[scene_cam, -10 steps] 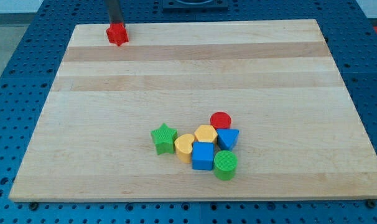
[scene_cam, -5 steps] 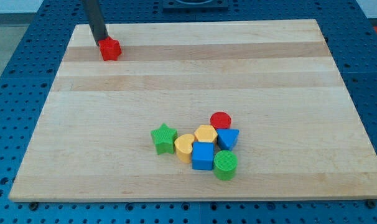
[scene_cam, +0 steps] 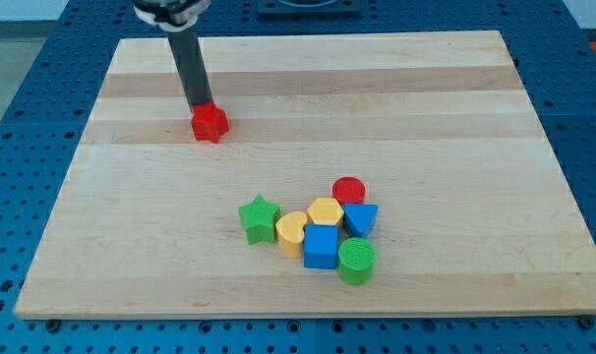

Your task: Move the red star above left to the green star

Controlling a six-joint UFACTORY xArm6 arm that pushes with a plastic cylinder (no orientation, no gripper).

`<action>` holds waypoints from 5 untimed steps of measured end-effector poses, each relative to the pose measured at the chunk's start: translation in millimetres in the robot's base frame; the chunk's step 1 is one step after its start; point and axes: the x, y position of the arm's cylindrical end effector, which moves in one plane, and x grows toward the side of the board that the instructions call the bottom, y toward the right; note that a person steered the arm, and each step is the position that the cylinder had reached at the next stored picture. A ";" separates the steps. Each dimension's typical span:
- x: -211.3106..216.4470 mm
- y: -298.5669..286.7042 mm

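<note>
Pushed down-right since earlier, the red star (scene_cam: 209, 123) touches the gripperless tip (scene_cam: 198, 106) behind it, which should keep pushing squarely, stopping short of the green star (scene_cam: 259, 217).

We see a pale wooden board (scene_cam: 455, 118) lying on a blue perforated bench (scene_cam: 32, 69). Taking the green star (scene_cam: 259, 217) as our landmark: the red star (scene_cam: 209, 122) lies on the board well apart from it, toward the view's top and slightly left. Just to the green star's right sits a yellow block (scene_cam: 291, 232), then a second yellow block (scene_cam: 325, 210) and a blue cube (scene_cam: 321, 246). Further right of the green star we find a red cylinder (scene_cam: 349, 190), a blue triangular block (scene_cam: 360, 218) and a green cylinder (scene_cam: 356, 261), all packed in one tight cluster.
</note>
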 end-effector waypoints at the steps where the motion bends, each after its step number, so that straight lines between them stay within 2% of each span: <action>1: 28.1 1.1; 3: 60.0 34.9; 5: 84.0 24.1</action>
